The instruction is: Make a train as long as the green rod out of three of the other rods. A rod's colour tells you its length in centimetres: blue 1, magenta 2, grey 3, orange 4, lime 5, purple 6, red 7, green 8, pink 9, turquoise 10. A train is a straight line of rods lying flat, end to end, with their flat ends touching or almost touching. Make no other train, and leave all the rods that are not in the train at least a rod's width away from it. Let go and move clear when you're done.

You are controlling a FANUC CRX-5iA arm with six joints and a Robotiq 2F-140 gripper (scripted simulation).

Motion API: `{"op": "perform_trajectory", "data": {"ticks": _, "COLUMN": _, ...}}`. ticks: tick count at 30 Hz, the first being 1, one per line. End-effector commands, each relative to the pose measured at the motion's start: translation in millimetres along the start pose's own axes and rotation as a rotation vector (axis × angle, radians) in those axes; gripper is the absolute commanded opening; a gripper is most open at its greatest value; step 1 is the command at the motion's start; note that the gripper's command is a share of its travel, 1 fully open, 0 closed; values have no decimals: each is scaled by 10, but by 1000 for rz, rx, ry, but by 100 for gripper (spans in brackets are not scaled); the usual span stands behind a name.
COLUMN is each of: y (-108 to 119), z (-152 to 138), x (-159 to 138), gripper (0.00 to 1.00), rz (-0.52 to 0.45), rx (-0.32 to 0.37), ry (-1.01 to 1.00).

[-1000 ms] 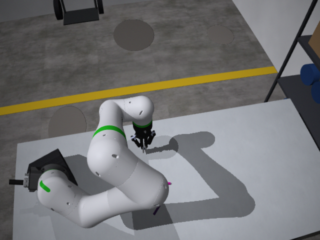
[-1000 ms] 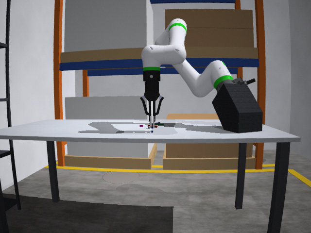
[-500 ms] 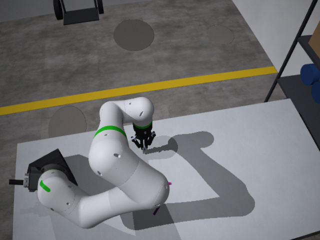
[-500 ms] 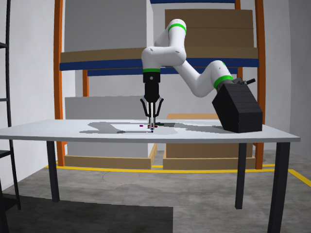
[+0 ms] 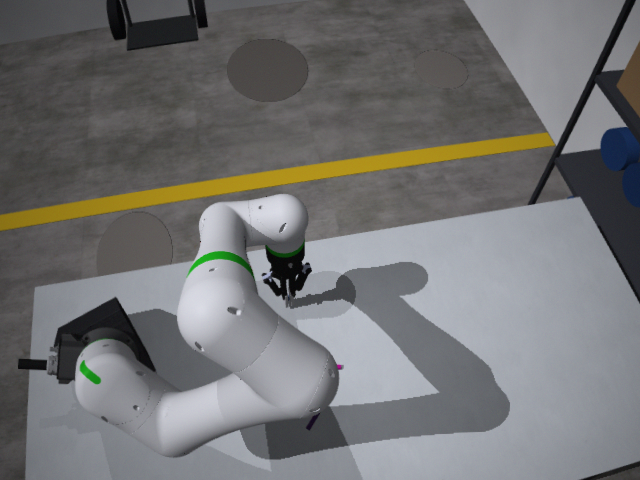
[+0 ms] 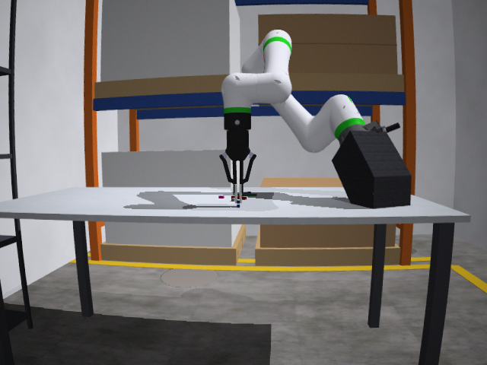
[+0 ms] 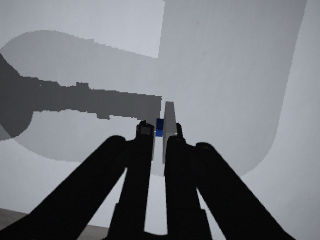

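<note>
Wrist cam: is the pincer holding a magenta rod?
No, the rod pinched in the pincer is blue.

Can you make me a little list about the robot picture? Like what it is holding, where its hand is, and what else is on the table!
end effector: shut, pointing straight down
holding: small blue rod, pinched between the fingertips
height: low over the table, near the tabletop
other rods seen: magenta rod and purple rod, both peeking out beside the arm
green rod: too small to pick out for sure
arm base: black block at the table's end
</note>
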State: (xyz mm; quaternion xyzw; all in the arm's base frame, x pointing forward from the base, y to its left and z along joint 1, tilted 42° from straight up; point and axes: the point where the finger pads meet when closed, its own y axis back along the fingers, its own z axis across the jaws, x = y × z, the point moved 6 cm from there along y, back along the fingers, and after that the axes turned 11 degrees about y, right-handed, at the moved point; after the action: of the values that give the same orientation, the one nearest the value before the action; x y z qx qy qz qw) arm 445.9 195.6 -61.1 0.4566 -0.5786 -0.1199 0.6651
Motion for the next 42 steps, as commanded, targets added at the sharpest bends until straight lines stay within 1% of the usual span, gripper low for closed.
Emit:
{"op": "perform_trajectory", "data": {"ticks": 1, "y": 2, "z": -1, "x": -1, "gripper": 3, "rz": 0, "rx": 0, "ry": 0}}
{"op": "perform_trajectory", "data": {"ticks": 17, "y": -2, "z": -1, "x": -1, "gripper": 3, "rz": 0, "rx": 0, "ry": 0}}
{"op": "perform_trajectory", "data": {"ticks": 34, "y": -109, "z": -1, "x": -1, "gripper": 3, "rz": 0, "rx": 0, "ry": 0}}
{"op": "perform_trajectory", "data": {"ticks": 42, "y": -117, "z": -1, "x": -1, "gripper": 3, "rz": 0, "rx": 0, "ry": 0}}
